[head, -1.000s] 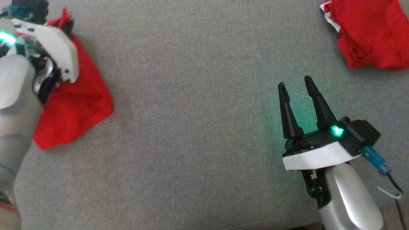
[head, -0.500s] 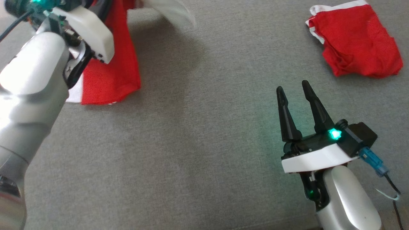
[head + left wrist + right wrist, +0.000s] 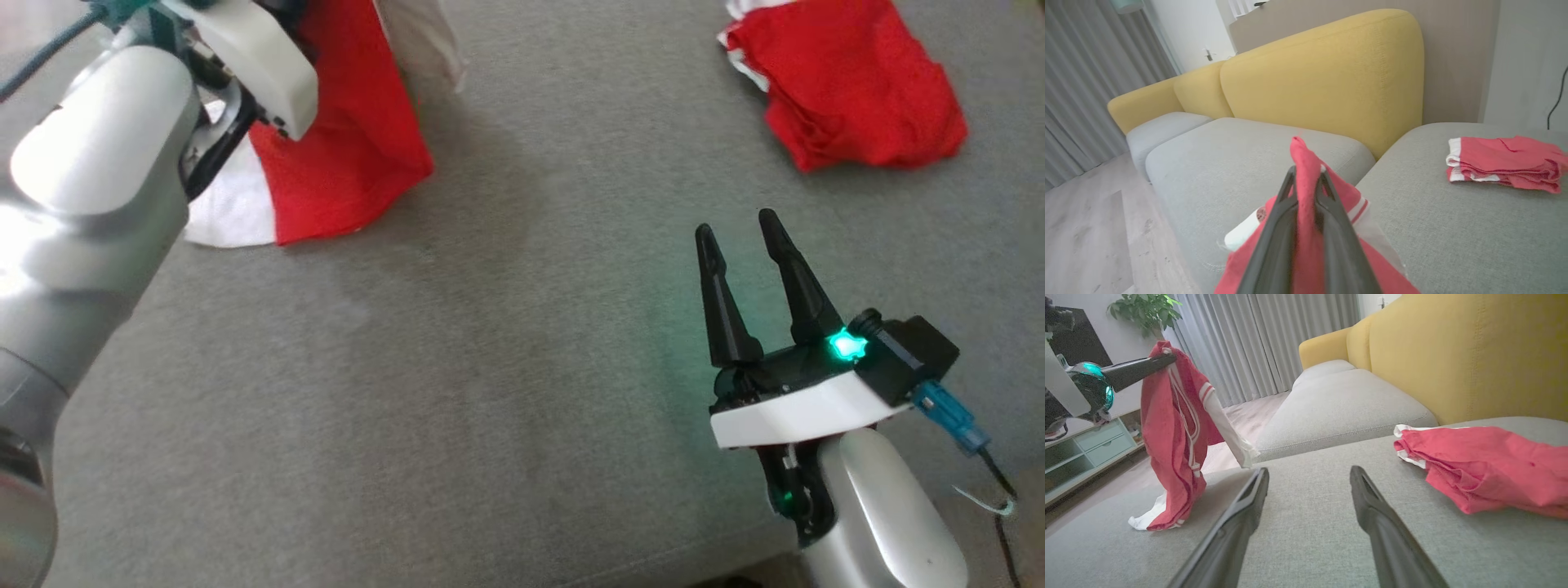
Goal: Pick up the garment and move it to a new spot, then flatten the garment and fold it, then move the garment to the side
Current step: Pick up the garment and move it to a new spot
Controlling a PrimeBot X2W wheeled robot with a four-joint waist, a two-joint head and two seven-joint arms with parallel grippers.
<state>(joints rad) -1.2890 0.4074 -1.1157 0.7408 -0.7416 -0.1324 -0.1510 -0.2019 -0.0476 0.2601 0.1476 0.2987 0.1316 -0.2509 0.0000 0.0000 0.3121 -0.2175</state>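
Two red pieces of clothing show on a wide grey fabric sofa seat [image 3: 490, 367]. At the far left, the left gripper [image 3: 1306, 175] has its two dark fingers pressed together on a bunched fold of the red garment with white trim [image 3: 351, 155]. This cloth hangs down from the pinch in a long drape, and its lower white hem touches the seat. The right gripper [image 3: 735, 224] hovers over the near right of the seat with its fingers spread apart, holding nothing and well apart from both cloths. A second crumpled red garment with a white edge [image 3: 849, 82] lies on the seat at the far right. Yellow back cushions [image 3: 1331, 73] rise behind the seat.
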